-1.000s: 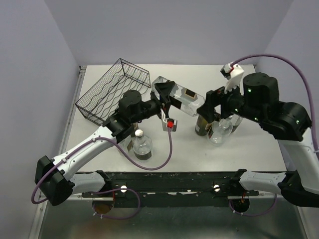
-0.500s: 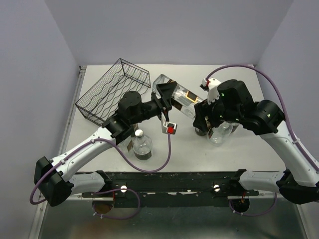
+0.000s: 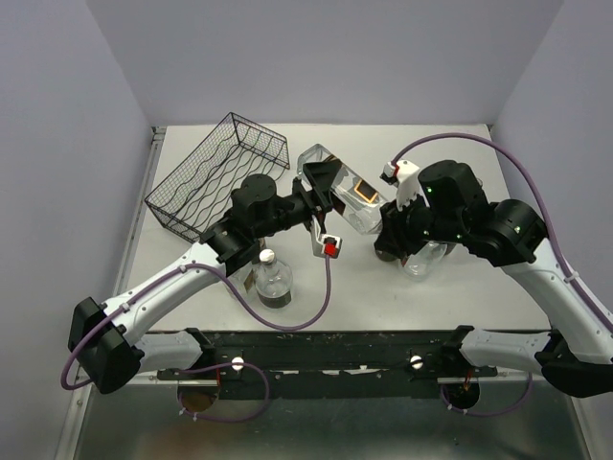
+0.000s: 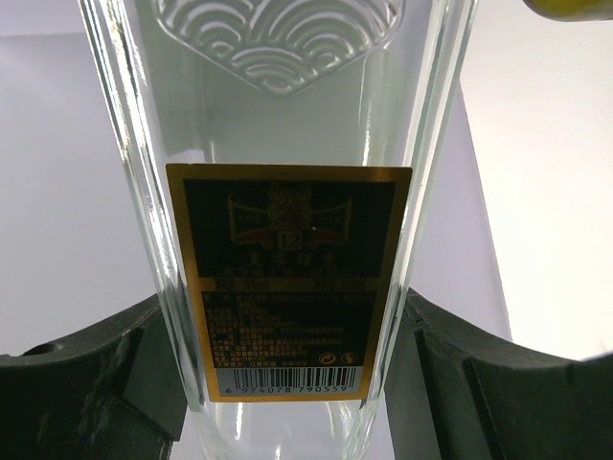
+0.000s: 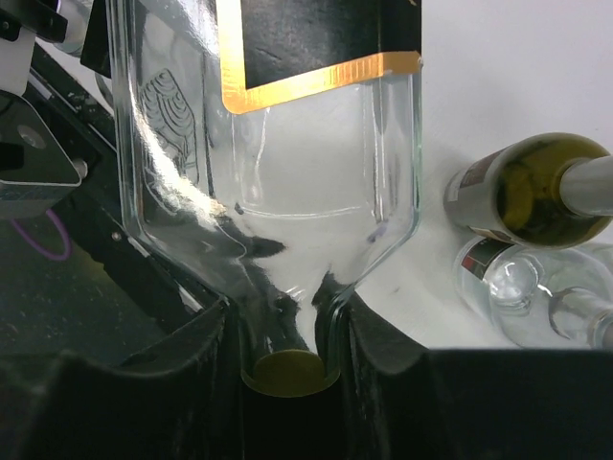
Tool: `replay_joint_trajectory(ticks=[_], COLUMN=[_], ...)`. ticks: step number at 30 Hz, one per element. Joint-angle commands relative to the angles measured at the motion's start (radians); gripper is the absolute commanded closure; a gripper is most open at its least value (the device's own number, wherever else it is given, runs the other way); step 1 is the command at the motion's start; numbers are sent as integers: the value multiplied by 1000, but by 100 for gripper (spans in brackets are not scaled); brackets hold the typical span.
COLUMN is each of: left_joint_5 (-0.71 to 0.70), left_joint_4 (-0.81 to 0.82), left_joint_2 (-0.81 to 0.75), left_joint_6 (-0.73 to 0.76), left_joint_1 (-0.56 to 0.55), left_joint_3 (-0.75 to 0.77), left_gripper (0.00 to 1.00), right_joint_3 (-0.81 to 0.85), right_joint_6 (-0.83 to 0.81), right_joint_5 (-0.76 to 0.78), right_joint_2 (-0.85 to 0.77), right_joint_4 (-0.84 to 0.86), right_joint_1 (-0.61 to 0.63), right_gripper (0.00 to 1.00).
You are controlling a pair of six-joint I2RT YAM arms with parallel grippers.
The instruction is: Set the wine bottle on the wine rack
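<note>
Clear square wine bottle (image 3: pixel 347 196), black-and-gold label, held tilted above the tabletop (image 3: pixel 383 144); black wire-mesh wine rack (image 3: pixel 215 177) stands just left of it

The top view is bright and even, with light from above; the arms throw only soft, faint shadows on the pale table (image 3: pixel 383 297), and the frame is sharp to its corners. In the left wrist view the wine bottle (image 4: pixel 287 96) is in focus and the background behind it is washed out white. In the right wrist view white glare streaks the glass at centre left, and the bottom is dark.
</note>
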Motion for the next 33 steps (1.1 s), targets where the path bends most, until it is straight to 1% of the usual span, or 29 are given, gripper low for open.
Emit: replay_joint_trajectory(ticks=[1,2,3,6,7,8,9,10,12,13,14,17,19,23,26,28,31,32,33], left_joint_5=[32,35,36,41,44,48,53,58,56,50,38,-5,-25,-27,-36,-79,-129,-161,-219], left_joint_4=[145,145,144,139,141,147,156,162,168,168,167,194,221,150,153,173,127,132,153], left_joint_2=[-26,-26,-24,-23,-23,-26,-30,-33,-36,-36,-33,-29,-35,-64,-88,-108,-159,-176,-190], left_joint_6=[-49,-49,-55,-66,-67,-72,-77,-80,-78,-75,-68,-31,-38,-54,-101,-191,-374,-459,-580], left_joint_1=[-8,-8,-8,-8,-8,-8,-8,-8,-8,-8,-8,-8,-8,-8,-10,-8,-8,-8,-8], left_joint_3=[87,87,90,94,93,88,79,70,56,48,42,19,-4,-6,-16,-15,25,39,53], left_gripper=[100,100,100,100,90,77,60,48,31,14,1,1,1,1,1,1,1,1,1], right_joint_3=[-19,-19,-17,-19,-20,-20,-17,-13,-8,-7,-3,-38,-49,-8,18,24,6,-5,-14], right_joint_6=[35,38,41,46,49,54,58,61,72,77,80,98,98,95,100,95,88,86,83], right_joint_5=[42,46,51,55,58,60,68,71,71,71,71,140,169,201,236,239,232,235,233], right_joint_2=[5,6,9,2,-3,-6,-8,-12,-20,-23,-26,-60,-73,-41,-9,11,41,55,67], right_joint_4=[50,50,50,63,74,80,86,94,114,126,140,235,287,326,346,359,393,405,416], right_joint_1=[-13,-13,-14,-13,-14,-13,-13,-13,-13,-13,-13,-13,-13,-13,-13,-11,-13,-13,-13], right_gripper=[83,89,98,99,99,99,99,99,99,99,99,99,99,99,99,99,100,100,100])
